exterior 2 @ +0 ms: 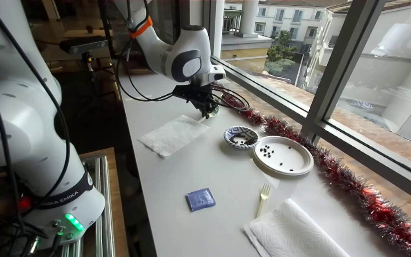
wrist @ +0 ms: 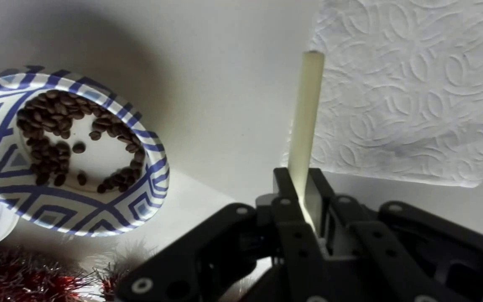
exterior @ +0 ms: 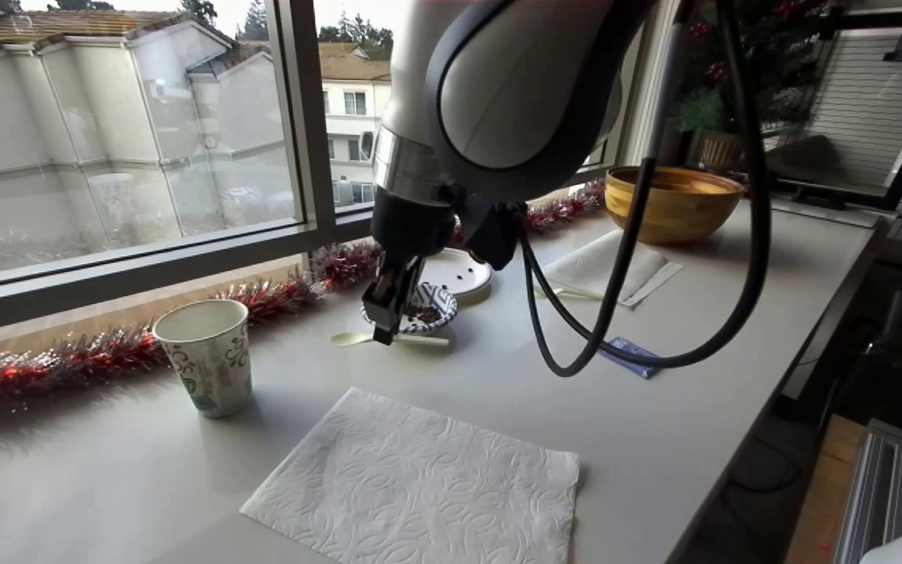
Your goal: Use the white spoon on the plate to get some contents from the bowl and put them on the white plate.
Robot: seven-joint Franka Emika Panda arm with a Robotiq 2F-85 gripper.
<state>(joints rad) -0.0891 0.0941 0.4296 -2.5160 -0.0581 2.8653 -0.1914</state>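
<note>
While the gripper (wrist: 300,173) hung low over the table (exterior 2: 173,175), its fingers were nearly together, clamped on the handle of the white spoon (wrist: 307,113). Handle end stuck out past the fingertips; scoop end (exterior: 351,339) showed on the opposite side in an exterior view, toward the cup (exterior: 212,362). Couldn't tell if the spoon touched the table. Bowl (wrist: 106,158), blue-and-white pattern, sat near but apart from the spoon, dark beans (wrist: 48,115) heaped round its inside, part of the bottom bare. White plate (exterior 2: 278,152) was just beside the bowl, touching or not unclear, a few loose beans on it. Large napkin (exterior: 435,478) lay flat; cup stood upright near red-silver tinsel (exterior 2: 337,172). Farther off: folded napkin (exterior 2: 294,228), pale fork (exterior 2: 264,194) at its edge, blue packet (exterior 2: 200,199), wooden bowl (exterior: 670,219).
</note>
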